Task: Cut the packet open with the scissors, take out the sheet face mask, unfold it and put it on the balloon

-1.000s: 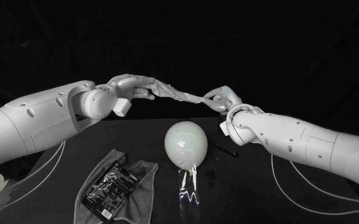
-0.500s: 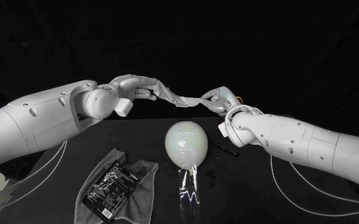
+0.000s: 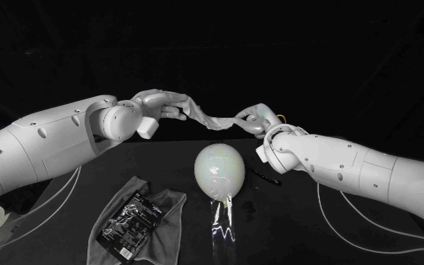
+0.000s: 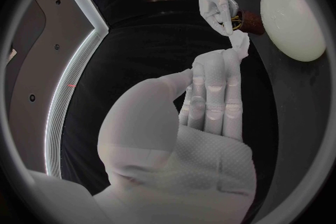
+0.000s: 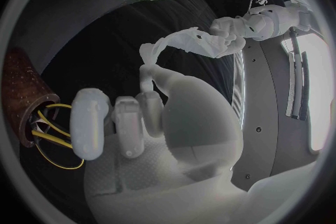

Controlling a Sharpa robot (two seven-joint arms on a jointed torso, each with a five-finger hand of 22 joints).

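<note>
Vs 1 s ago: right hand (image 3: 254,119) has come in toward the left hand (image 3: 163,105), which has barely shifted. The sheet face mask (image 3: 210,118) between them was a fairly straight strip; now it's slack, sagging and kinked in the middle.

Both hands are gripping. Left hand pinches 1 end of the mask between thumb and fingers. Right hand pinches the other end at its fingertips, w/ its other fingers curled beside them. The mask hangs in the air above the table's (image 3: 300,228) far part, behind and above the balloon (image 3: 219,170), not touching it.

The balloon stands approx. mid-table, unchanged. The packet (image 3: 132,217) lies on a grey cloth (image 3: 172,207) toward the near-left corner, already emptied by the look of it. A small dark tool (image 3: 267,177) lies just right of the balloon, too small to identify.

What it means, as I read it: cutting and taking out are done and this is the unfold step, not yet achieved. The mask is a twisted rope, no flat face showing. Pulling it straight didn't open it, so easing the tension prob. sets up a re-grip on a free edge. Risk: w/ slack, a fingertip pinch may slip and drop 1 end.
</note>
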